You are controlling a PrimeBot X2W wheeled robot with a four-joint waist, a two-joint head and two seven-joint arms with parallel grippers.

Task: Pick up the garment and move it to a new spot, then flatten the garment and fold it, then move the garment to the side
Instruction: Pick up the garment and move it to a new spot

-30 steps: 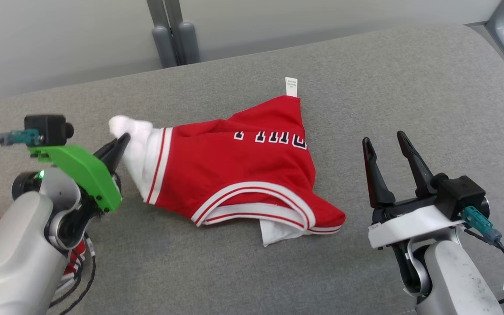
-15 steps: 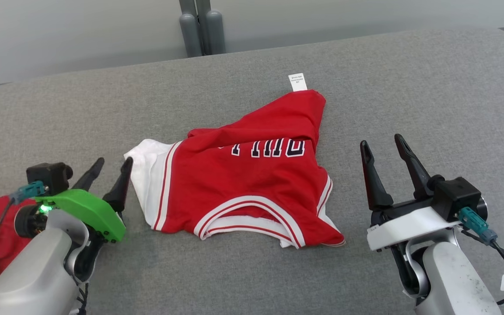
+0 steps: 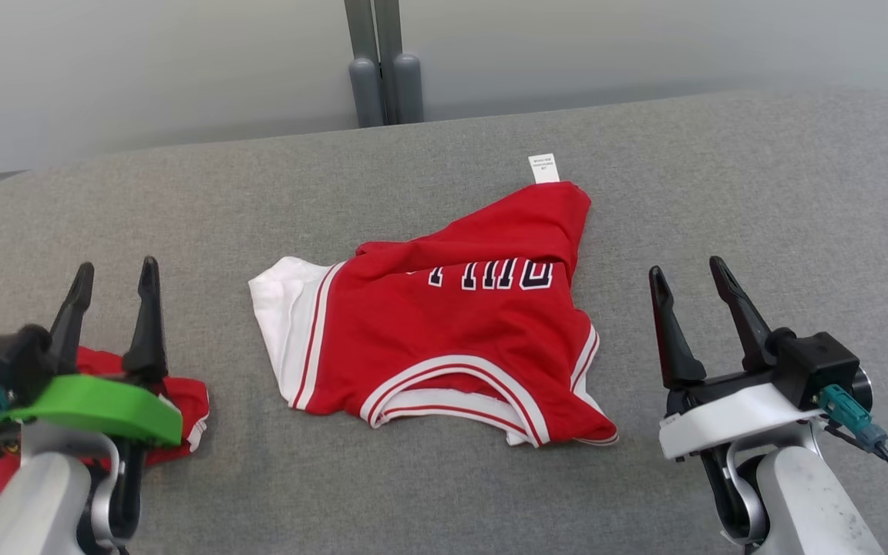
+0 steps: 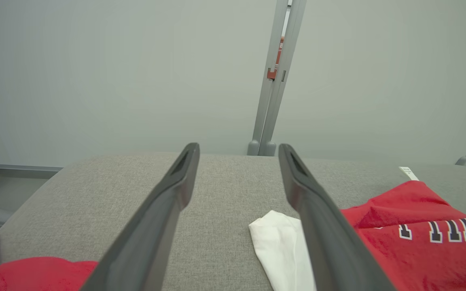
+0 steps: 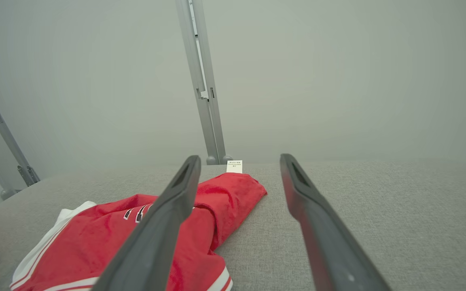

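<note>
Across the middle of the grey counter point(image 3: 721, 193), the garment point(image 3: 452, 339), a rumpled red jersey, is lying unflattened. Moving looks done, while flattening, folding and setting aside are remaining. Left claw point(image 3: 117, 266) and right claw point(image 3: 687, 267) are flanking the garment, both gaping, holding nothing. The garment's long axis is running left-right, with its label point(image 3: 543, 168) pointing away.

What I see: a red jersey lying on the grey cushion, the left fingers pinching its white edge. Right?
No: the head view shows the left fingers open, clear of the jersey, which does lie on the grey cushion.
</note>
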